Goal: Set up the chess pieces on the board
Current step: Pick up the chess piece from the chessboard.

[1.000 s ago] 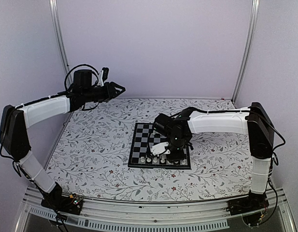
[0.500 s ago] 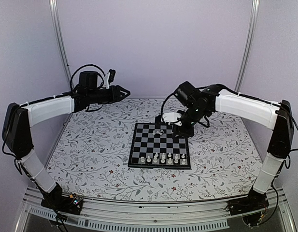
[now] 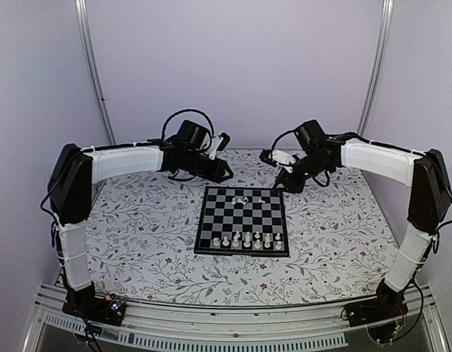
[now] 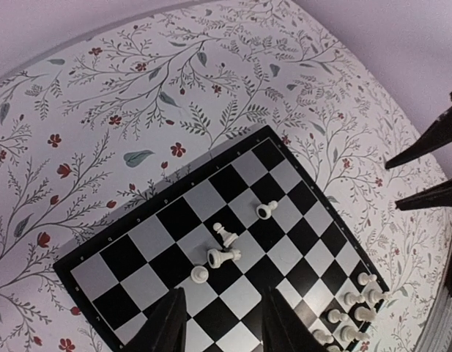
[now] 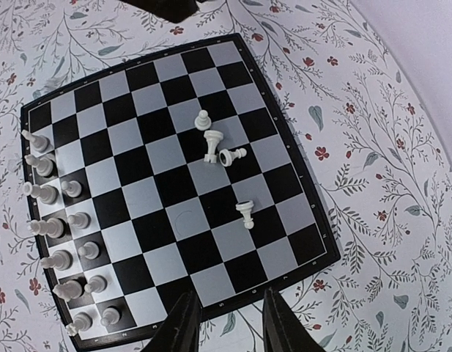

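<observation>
Two grippers, both empty, both hanging over the far end of the board. Left gripper [image 4: 223,293]: fingers [image 4: 171,326] parted, only checkered squares showing in the gap, so it's open with nothing held. Right gripper [image 5: 229,293]: same story, fingers [image 5: 183,323] apart, nothing between them. From above, the left one sits off the far-left corner and the right one off the far-right corner, tips angled down and well apart from each other.

Below them is the board [image 3: 224,213], flat in the middle of the flowered worktop [image 3: 138,220], edges about square to it. Four loose pieces [image 3: 241,199] sit on its far half. The left upright piece [image 5: 202,119] is on its base, and the right piece [image 5: 245,213] is on its side.

Between them, two are down on their sides, just beside each other at roughly a right angle; touching or not, can't tell. The crosswise piece [image 5: 210,145] lies with its long axis across the board, base to the left, head pointing to the right side. The lengthwise piece [image 5: 234,155] lies near-to-far, round base toward the arms, head pointing at the far edge.

Along the near edge, the set pieces [image 3: 247,240] stand upright in two ranks. The front rank runs the full width; the second fills only the right part.
</observation>
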Controlling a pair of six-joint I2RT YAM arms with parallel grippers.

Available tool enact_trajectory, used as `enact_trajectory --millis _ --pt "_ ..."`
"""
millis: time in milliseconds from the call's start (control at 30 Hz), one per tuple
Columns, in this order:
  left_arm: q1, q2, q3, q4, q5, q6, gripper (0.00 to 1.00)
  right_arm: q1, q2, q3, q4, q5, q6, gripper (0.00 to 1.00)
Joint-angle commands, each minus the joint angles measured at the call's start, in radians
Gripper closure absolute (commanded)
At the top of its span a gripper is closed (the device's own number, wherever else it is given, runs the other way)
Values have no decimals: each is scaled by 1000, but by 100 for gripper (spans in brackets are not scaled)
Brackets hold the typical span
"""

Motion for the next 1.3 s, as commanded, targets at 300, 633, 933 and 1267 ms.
enact_trajectory --millis 300,633,933,1267 --pt "-98 279 300 -267 -231 127 62 -30 -61 -159 145 32 10 67" --pt "-125 352 379 -333 -294 111 70 -31 -62 -177 150 25 -4 67" --pt "-127 366 371 -346 -299 114 75 -31 -57 -182 149 30 -11 67" --pt "-128 388 376 -346 -283 110 79 -31 -51 -184 150 34 -13 68"
